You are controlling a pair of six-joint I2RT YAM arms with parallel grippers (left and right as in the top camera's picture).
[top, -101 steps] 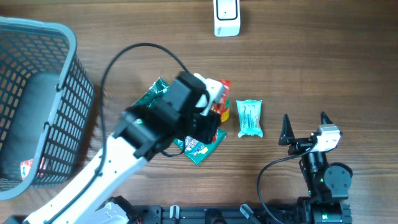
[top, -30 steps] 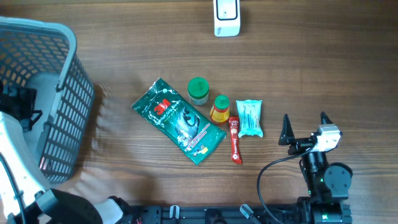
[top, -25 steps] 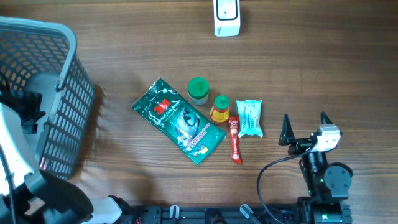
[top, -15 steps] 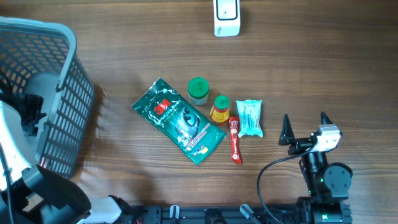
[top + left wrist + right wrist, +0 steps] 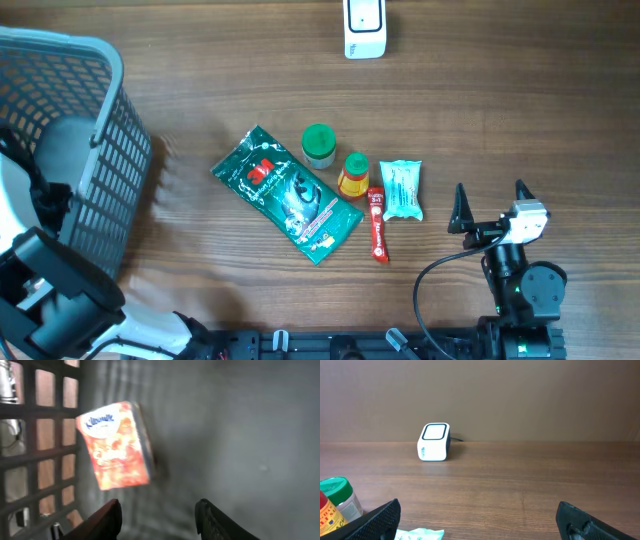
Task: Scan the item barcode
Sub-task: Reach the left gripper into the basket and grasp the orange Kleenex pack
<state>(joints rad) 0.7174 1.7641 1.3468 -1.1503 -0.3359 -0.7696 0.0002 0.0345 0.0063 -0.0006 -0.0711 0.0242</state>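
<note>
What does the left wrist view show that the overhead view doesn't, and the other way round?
Left wrist only: a Kleenex tissue pack inside the basket, beyond the left fingers, which are apart and empty. Overhead only: the scanner, green pouch, green-lidded jar, yellow bottle, red sachet, teal packet and the open right fingers. Both: the basket's grid wall.

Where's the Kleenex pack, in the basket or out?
In: left wrist view shows the Kleenex pack inside the basket, beside its mesh wall.
</note>
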